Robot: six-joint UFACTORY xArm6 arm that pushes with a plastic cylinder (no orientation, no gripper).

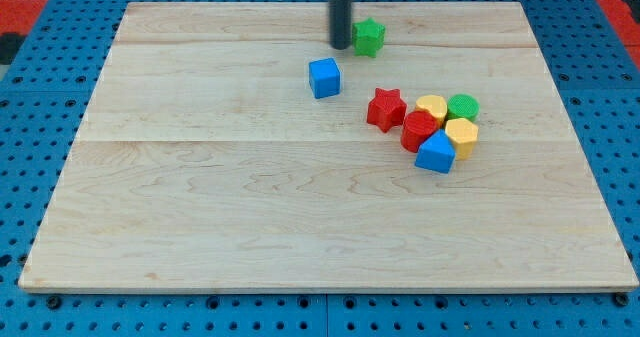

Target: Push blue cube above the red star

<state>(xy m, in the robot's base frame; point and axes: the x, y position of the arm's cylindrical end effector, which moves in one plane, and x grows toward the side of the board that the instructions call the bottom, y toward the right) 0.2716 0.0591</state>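
The blue cube (324, 78) sits on the wooden board, up and to the left of the red star (386, 109). My tip (341, 47) touches down just above and slightly right of the blue cube, with a small gap between them. The tip stands directly left of a green star (369, 37). The red star lies at the left end of a cluster of blocks.
Right of the red star, packed together: a red cylinder (419, 131), a yellow heart-like block (431, 108), a green cylinder (462, 106), a yellow hexagon-like block (461, 135) and a blue wedge-like block (435, 152). The board's edge (320, 289) runs along the view's bottom.
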